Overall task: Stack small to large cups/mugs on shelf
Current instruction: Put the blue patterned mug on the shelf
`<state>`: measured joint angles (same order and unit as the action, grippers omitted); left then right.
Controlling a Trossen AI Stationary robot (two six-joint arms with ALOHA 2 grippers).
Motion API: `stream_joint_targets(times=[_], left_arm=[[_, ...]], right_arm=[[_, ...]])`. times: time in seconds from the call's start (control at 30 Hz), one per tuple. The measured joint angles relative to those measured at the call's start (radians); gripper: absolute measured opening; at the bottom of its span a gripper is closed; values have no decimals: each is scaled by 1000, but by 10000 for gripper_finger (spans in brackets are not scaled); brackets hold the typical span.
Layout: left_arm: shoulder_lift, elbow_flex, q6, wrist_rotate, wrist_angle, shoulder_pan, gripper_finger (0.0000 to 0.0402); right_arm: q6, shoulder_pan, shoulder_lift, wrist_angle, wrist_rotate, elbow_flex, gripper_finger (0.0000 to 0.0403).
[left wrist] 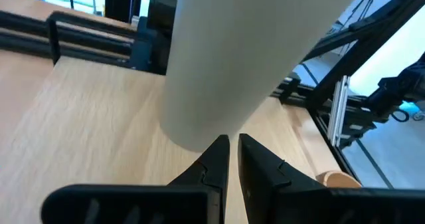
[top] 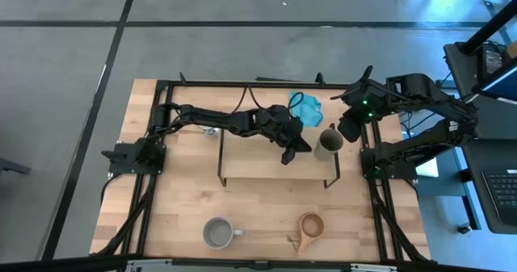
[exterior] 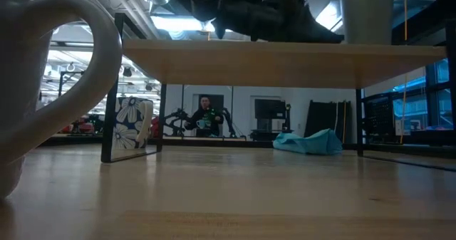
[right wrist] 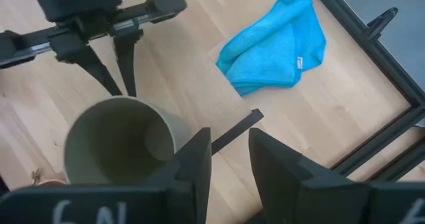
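Observation:
The olive-green cup point(top: 327, 143) stands upright on its base at the right end of the shelf point(top: 266, 163). It also shows in the left wrist view point(left wrist: 219, 58), the right wrist view point(right wrist: 116, 147) and the low view point(exterior: 367, 12). My left gripper point(top: 295, 148) is shut, lies over the shelf and points at the cup from its left point(left wrist: 232, 144). My right gripper point(right wrist: 229, 151) is open just right of the cup's rim, pointing down. The grey mug point(top: 218, 232) and the wooden cup point(top: 311, 226) stand on the table's near part. A flowered white cup point(exterior: 134, 133) stands behind the shelf's left leg. My left gripper's shut fingertips point(left wrist: 222, 147) are close to the olive-green cup's side wall near its base point(left wrist: 199, 134). They come at it about level, from the table's left. The cup stays upright on the shelf. My right gripper's one finger point(right wrist: 196, 161) stands just outside the cup's rim; whether it touches, I cannot tell.
A teal cloth point(top: 305, 106) lies on the table behind the shelf's right end, and shows in the right wrist view point(right wrist: 275, 41). The shelf's black wire legs point(top: 333, 171) stand at both ends. Bare shelf board lies to the left of the cup, under my left arm.

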<state>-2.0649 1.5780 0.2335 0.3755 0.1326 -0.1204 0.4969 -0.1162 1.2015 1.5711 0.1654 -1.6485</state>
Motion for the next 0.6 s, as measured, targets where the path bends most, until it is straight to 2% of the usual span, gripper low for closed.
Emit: stream_joint_targets(times=[0.37,0.47,0.6], left_arm=[[19,3,-11,-19,-49,-17,28],[70,3,-48,-33,-125,-19,28],[173,3,-121,-104,-282,-19,28]], right_arm=[[-9,0,0,0,1,0,104],[-32,0,0,0,20,0,104],[-45,0,0,-30,66,0,104]])
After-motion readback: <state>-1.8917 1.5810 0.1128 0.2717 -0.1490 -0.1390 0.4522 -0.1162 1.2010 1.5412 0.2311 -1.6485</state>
